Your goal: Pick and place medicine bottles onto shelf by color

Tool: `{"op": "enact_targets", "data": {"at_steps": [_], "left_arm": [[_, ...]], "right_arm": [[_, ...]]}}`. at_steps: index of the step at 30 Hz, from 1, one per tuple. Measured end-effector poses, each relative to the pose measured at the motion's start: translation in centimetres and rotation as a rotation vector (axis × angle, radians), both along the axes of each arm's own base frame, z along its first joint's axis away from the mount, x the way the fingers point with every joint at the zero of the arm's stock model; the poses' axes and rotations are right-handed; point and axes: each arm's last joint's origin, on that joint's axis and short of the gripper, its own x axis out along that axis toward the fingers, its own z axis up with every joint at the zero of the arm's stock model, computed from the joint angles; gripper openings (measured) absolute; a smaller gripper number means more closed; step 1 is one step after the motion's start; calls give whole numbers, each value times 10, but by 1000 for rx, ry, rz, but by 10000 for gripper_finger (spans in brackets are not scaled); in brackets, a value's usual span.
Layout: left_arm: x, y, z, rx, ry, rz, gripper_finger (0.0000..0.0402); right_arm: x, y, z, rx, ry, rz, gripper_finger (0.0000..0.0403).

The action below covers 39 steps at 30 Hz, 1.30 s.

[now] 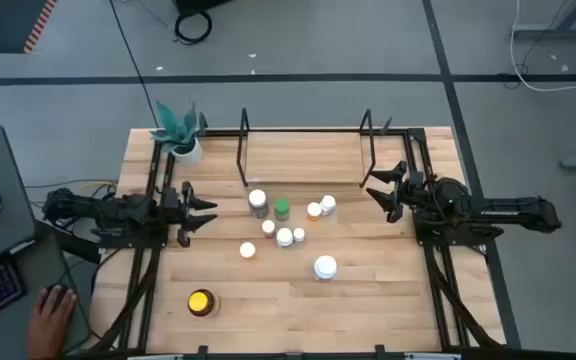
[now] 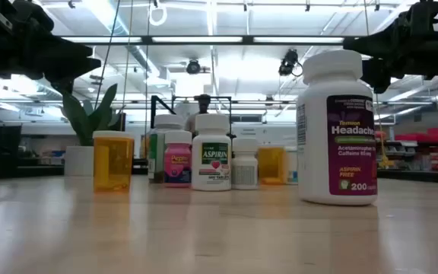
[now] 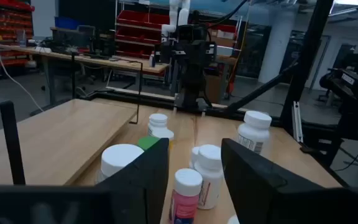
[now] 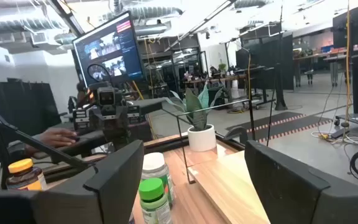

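Note:
The medicine bottles stand grouped mid-table. Among them are a green-capped one, an orange one and a larger white one on the near side. An amber bottle with a yellow lid stands alone toward the near-left. In the low view the big white bottle is nearest, with an orange bottle and a pink one behind. The shelf sits at the far edge between black end frames. My left gripper hovers open, left of the group. My right gripper hovers open on its right.
A white pot with a green plant stands at the far-left corner beside the shelf. Black rails run along both table sides. A person's hand rests by a keyboard off the table's left. Bare wood lies near the right rail.

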Motion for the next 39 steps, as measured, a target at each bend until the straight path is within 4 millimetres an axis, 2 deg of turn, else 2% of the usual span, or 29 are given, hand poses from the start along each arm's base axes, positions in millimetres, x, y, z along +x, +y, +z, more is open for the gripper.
{"op": "enact_targets", "data": {"at_steps": [39], "left_arm": [[0,0,0,0,0,-1,153]], "right_arm": [[0,0,0,0,0,0,288]]}}
